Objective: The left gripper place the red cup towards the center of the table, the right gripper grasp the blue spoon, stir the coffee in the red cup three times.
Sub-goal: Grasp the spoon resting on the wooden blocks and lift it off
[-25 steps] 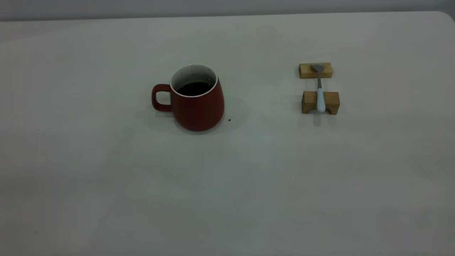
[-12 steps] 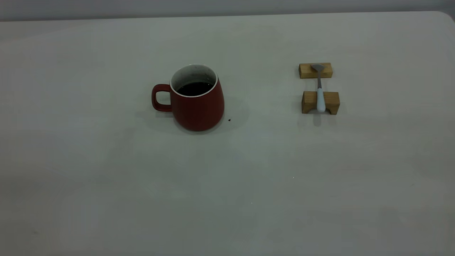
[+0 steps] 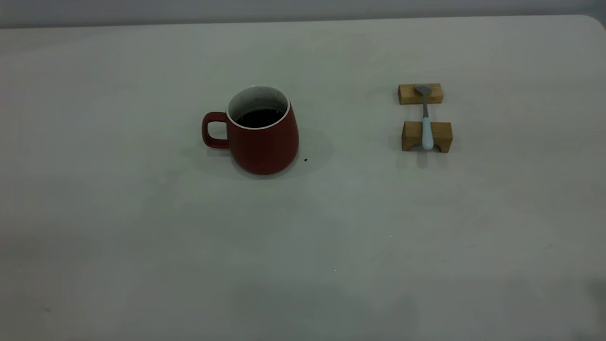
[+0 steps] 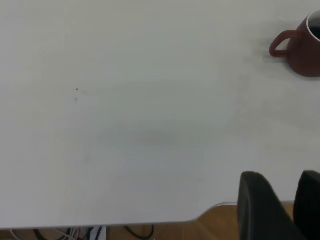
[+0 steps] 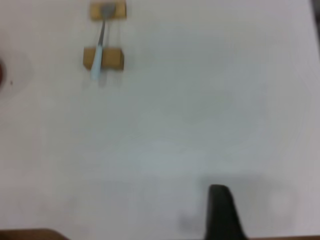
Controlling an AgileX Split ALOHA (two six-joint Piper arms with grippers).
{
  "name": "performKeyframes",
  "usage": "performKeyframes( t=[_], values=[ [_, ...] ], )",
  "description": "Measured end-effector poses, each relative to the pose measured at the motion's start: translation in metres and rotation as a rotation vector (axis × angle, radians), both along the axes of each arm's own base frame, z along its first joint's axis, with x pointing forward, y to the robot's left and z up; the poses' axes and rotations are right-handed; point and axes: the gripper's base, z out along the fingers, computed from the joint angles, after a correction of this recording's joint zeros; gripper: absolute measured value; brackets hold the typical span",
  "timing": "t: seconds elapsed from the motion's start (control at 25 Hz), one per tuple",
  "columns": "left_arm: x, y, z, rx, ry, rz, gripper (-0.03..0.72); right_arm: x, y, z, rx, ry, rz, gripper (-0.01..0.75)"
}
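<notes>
The red cup stands upright left of the table's middle, handle to the left, with dark coffee inside. The blue spoon lies across two small wooden blocks to the right, bowl on the far one. Neither gripper shows in the exterior view. In the left wrist view my left gripper hangs over the table's near edge, open and empty, far from the cup. In the right wrist view only a dark part of my right gripper shows, well short of the spoon.
The far wooden block and the near, notched block carry the spoon. A tiny dark speck lies beside the cup's base. Wide bare tabletop runs from the cup and blocks to the near edge.
Cup, spoon and blocks have not moved. Faint dark shadows have appeared on the table along the near edge in the exterior view, at the middle and the right corner.
</notes>
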Motion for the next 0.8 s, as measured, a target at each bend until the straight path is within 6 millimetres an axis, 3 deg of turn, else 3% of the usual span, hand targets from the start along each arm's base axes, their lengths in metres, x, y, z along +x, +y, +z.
performKeyframes(
  t=[0.12,0.36,0.52,0.8],
  values=[
    [0.000,0.000,0.000,0.000,0.000,0.000,0.246,0.051,-0.001,-0.018,0.015,0.117,0.010,0.601],
    [0.000,0.000,0.000,0.000,0.000,0.000,0.246,0.138,0.020,-0.081,0.030,0.303,0.091,0.619],
    [0.000,0.000,0.000,0.000,0.000,0.000,0.246,0.182,0.047,-0.119,0.020,0.371,0.160,0.619],
    [0.000,0.000,0.000,0.000,0.000,0.000,0.246,0.238,0.097,-0.196,-0.004,0.508,0.254,0.616]
  ],
)
